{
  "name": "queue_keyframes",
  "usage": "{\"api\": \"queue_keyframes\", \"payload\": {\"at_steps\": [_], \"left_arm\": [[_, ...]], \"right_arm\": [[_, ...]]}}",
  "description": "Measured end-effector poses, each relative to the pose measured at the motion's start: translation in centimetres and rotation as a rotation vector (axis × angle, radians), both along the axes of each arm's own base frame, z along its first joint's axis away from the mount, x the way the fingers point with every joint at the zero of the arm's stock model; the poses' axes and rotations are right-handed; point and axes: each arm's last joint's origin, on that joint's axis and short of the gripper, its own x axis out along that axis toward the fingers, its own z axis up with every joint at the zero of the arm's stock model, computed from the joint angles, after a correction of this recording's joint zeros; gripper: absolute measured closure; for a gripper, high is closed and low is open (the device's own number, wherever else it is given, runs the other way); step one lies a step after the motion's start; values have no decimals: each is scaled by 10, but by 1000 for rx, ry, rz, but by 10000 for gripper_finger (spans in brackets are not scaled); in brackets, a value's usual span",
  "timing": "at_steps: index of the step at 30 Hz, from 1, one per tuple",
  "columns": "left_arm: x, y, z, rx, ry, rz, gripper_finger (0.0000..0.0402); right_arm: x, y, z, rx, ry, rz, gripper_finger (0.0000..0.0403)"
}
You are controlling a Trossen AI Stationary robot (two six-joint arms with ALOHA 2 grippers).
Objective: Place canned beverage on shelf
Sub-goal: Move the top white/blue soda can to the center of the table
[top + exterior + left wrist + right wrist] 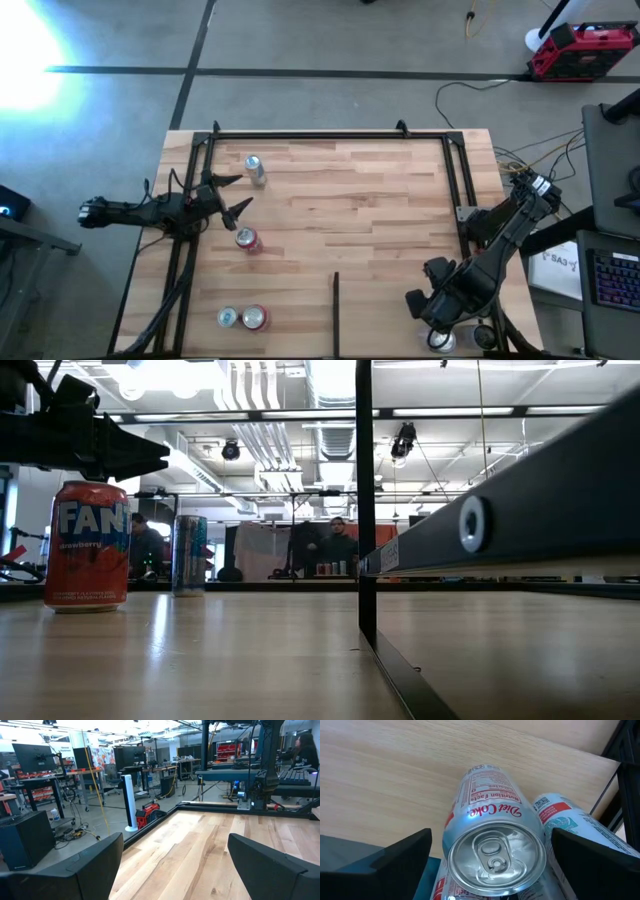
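Observation:
The shelf [350,200] is a light wooden board in a black tube frame, with a thin dark divider strip [336,310] near its front edge. Standing upright on it are a silver can [255,170], a red can [247,240] and a pair of cans [243,318]. My left gripper [238,195] is open and empty above the board, between the silver and red cans. My right gripper [490,860] is open at the near right corner, its fingers on either side of a silver Diet Coke can [495,845], apart from it.
Two more cans crowd the Diet Coke can: one at its side [570,817] and one close under it [442,887]. The frame's black tubes [455,180] run along the board's edges. In the low view a red Fanta can [87,545] and a blue-silver can [189,555] stand left of the frame post [365,500].

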Motion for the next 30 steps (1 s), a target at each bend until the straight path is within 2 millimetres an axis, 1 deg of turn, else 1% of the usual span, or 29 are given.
{"api": "queue_keyframes", "payload": {"at_steps": [4,7,12,16,18,25,28,30], "left_arm": [[0,0,0,0,0,0,58],[0,0,0,0,0,0,58],[0,0,0,0,-1,0,58],[0,0,0,0,0,0,58],[0,0,0,0,0,0,58],[0,0,0,0,0,0,58],[0,0,0,0,0,0,58],[0,0,0,0,0,0,58]], "right_arm": [[1,-1,0,0,-4,16,7],[4,-7,2,-2,-9,32,4],[5,-25,10,-13,-19,112,3],[-1,-42,18,-45,6,161,3],[-4,-51,23,-92,-7,181,3],[-9,-69,41,-336,-275,229,3],[-6,-72,47,-459,-421,265,3],[-1,-73,51,-588,-524,326,3]]}}
